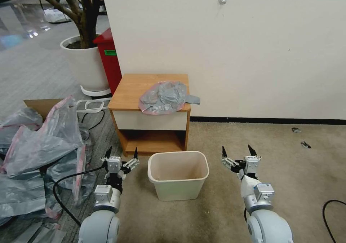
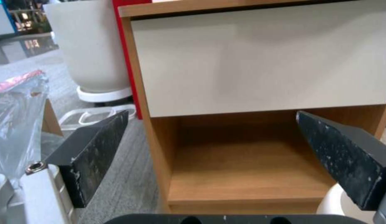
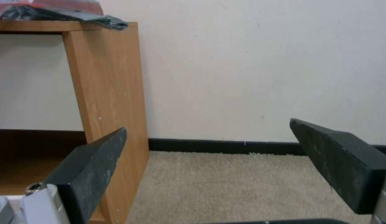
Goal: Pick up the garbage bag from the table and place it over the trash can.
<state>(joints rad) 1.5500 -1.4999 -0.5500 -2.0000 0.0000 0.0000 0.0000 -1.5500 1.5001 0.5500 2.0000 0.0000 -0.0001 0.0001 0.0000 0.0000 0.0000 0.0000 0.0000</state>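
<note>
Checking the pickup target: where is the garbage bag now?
In the head view, the garbage bag lies crumpled on the table's right front corner, above the trash can.

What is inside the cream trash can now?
The trash can looks empty and unlined; its near inner wall is hidden by the rim. The garbage bag lies on the table.

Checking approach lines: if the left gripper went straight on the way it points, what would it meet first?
Probably the table: the open left gripper faces its open lower shelf below the white drawer front, so it would likely enter that bay; depth is uncertain.
</note>
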